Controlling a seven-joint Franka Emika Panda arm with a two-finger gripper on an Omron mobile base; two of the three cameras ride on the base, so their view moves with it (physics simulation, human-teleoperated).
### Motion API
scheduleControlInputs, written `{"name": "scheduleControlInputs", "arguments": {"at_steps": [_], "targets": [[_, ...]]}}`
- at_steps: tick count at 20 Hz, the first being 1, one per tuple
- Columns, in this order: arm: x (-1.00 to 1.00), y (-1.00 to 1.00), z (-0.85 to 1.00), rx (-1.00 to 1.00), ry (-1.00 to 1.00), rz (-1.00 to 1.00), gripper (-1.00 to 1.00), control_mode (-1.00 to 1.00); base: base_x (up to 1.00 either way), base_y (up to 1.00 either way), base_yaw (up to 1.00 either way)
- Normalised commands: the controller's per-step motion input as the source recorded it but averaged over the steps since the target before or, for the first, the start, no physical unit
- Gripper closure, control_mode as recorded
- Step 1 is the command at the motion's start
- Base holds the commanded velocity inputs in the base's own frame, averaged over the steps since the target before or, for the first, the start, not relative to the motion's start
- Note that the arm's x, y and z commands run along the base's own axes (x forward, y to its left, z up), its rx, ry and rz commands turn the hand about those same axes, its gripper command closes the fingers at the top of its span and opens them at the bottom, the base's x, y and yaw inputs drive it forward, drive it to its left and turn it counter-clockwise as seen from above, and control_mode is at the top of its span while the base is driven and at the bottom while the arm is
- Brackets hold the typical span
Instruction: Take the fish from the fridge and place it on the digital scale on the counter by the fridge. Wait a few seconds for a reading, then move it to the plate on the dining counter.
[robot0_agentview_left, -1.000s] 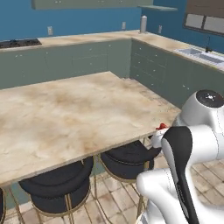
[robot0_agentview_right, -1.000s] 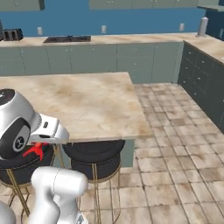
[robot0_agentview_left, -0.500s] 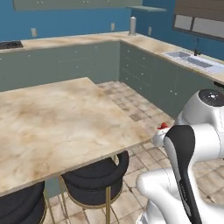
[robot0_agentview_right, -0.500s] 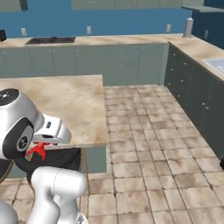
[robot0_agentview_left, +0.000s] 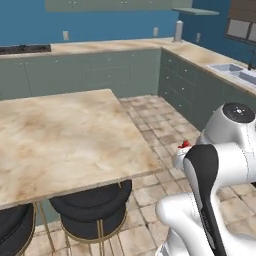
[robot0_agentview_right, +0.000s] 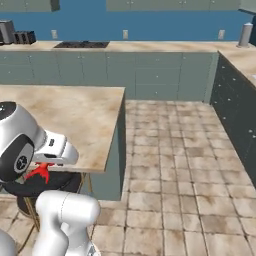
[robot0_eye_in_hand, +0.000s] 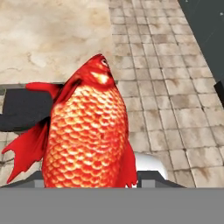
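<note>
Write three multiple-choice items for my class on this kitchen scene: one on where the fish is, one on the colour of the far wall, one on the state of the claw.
1. Where is the fish?
A. On the dining counter
B. In the claw, above the floor beside the dining counter
C. In the sink

2. What colour is the wall behind the far counter?
A. Blue
B. Yellow
C. White

3. What state is the claw in?
A. Open and empty
B. Shut on a plate
C. Shut on the fish

Answers: 1 B, as the hand view shows the fish rising from the claw over the tiled floor, next to the dining counter. 2 A, the wall is blue. 3 C, the fish sits held in the claw.
</note>
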Motion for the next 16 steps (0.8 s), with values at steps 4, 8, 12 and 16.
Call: {"name": "scheduleControlInputs", "arguments": {"at_steps": [4, 8, 12, 16], "targets": [[0.0, 0.0, 0.0, 0.0, 0.0, 0.0, 1.0, 1.0, 0.06, -1.0, 0.01], [0.0, 0.0, 0.0, 0.0, 0.0, 0.0, 1.0, 1.0, 0.81, -0.89, 0.35], [0.0, 0.0, 0.0, 0.0, 0.0, 0.0, 1.0, 1.0, 1.0, -0.91, 0.48], [0.0, 0.0, 0.0, 0.0, 0.0, 0.0, 1.0, 1.0, 1.0, -0.81, 0.49]]}}
